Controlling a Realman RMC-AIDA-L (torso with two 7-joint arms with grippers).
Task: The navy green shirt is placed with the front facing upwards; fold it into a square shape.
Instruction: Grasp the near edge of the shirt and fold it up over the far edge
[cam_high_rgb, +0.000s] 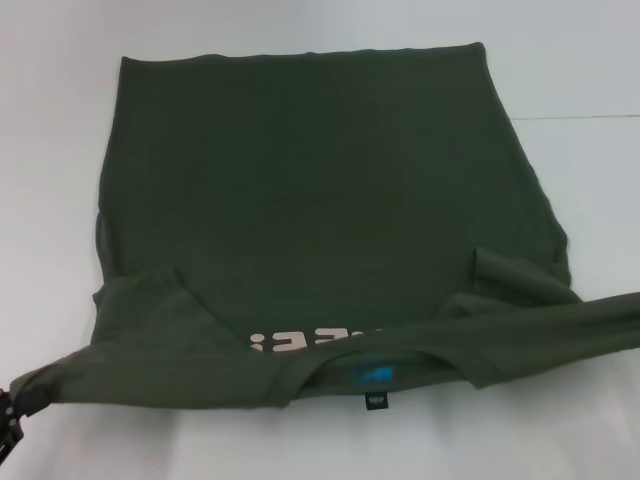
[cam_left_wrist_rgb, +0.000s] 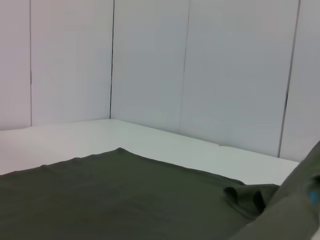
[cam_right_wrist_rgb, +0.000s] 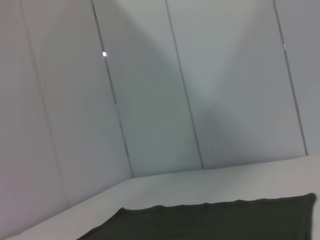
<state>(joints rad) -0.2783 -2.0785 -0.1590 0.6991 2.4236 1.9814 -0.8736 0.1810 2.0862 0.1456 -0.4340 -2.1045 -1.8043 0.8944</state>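
Left claw, at the near left corner of the head view, only partly visible; a dark mechanical part with a reddish edge meets the stretched tip of the shirt, so the claw appears clamped on that shoulder corner, though its jaws themselves are hidden; right claw is together, most likely on cloth, and the band of cloth running taut off the right edge of the head view suggests a matching pull from that side.

Shirt spread flat on the white bench, hem at the far side, collar nearest the robot; the near edge is raised and drawn out sideways into a narrow strip, probably so that the collar end can be carried over the body as one straight fold; both sleeves are already turned inward over the chest, which narrows the cloth toward a rectangle; pale letters show upside down just beyond the collar, partly covered by the lifted strip; blue label visible inside the neckline, with a small dark tag hanging below it.

Wrist views: each looks low across the dark cloth toward the white wall panels; the left one also catches the folded right sleeve and the raised strip.

Judged stage: sleeves done, lengthwise fold of the collar end toward the hem beginning.
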